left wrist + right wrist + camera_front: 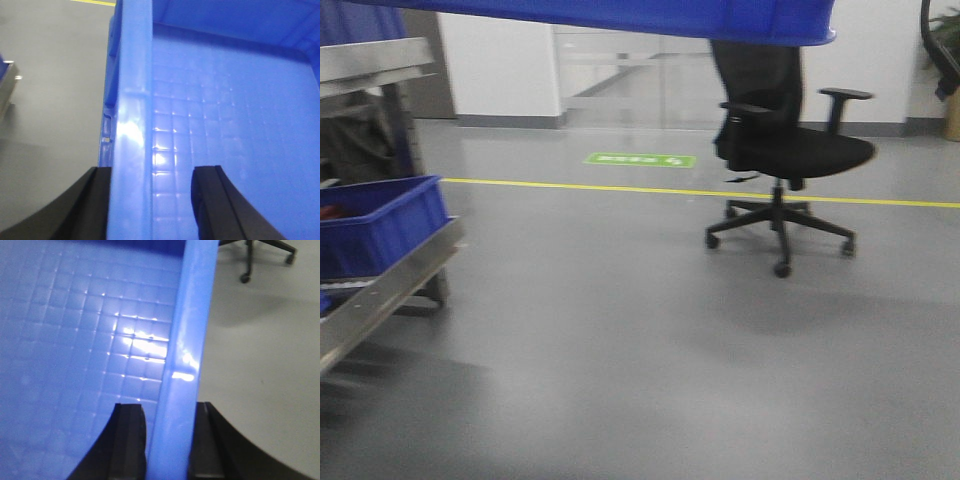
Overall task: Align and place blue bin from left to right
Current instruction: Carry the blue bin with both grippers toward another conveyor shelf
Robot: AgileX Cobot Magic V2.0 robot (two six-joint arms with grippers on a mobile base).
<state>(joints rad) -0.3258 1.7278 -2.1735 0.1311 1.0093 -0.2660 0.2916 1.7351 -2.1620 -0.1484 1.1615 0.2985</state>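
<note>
The blue bin [620, 18] hangs in the air, and only its underside and rim show along the top of the front view. In the left wrist view my left gripper [150, 172] straddles the bin's left rim [132, 100]. Its outer finger lies against the rim's outside and its inner finger [207, 200] stands inside the bin, a little off the rim. My right gripper [167, 407] is shut on the bin's right rim [187, 330], one finger inside and one outside. The gridded bin floor [75, 340] shows inside the rim in both wrist views.
A second blue bin [380, 225] sits on a metal rack [380, 290] at the left. A black office chair [785, 150] stands right of centre on the grey floor. A yellow line [620, 188] and a green floor sign [640, 159] lie beyond.
</note>
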